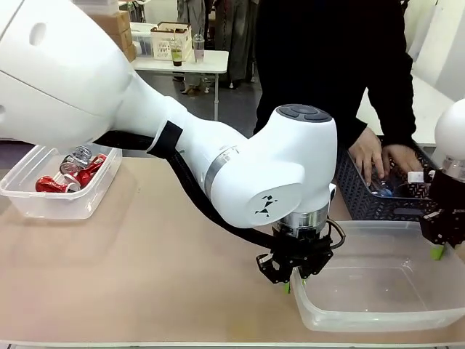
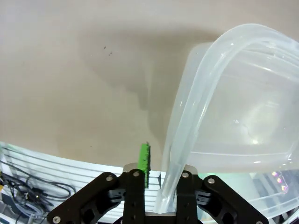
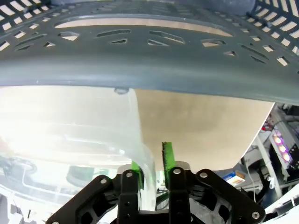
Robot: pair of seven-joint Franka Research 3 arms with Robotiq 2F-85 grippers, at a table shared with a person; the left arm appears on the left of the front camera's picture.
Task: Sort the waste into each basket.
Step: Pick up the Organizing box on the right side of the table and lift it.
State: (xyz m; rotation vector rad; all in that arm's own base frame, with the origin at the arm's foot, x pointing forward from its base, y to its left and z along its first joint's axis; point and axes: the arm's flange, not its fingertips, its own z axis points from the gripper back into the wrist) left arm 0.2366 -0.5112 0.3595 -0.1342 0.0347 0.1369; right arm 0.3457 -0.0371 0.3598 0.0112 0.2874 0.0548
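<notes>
Left end effector [image 1: 293,280] was closing on the near-left rim of the right basket [image 1: 378,320]. In the left wrist view the rim ran between its fingers, with one green pad [image 2: 145,161] outside the wall. Right end effector [image 1: 438,247] was closing on the same basket's far-right wall, one finger inside and one outside. That basket was clear, with nothing visible inside. A dark perforated crate [image 1: 356,196] sat just behind it, touching or nearly so. In the right wrist view the crate's slotted wall hung right over the fingers. A person in a black top [image 1: 327,65] had both hands [image 1: 367,156] down in the crate, by a clear bottle [image 1: 383,187]. The left basket [image 1: 58,207] sat well apart at the far left and held crushed red and silver cans [image 1: 76,171]. The left arm's bulk and its black cable [image 1: 185,178] blocked much of the middle. The tan worktop [image 1: 145,262] was matte and bare between the baskets. In the room behind stood a white table [image 1: 182,64] carrying a box [image 1: 172,40].
</notes>
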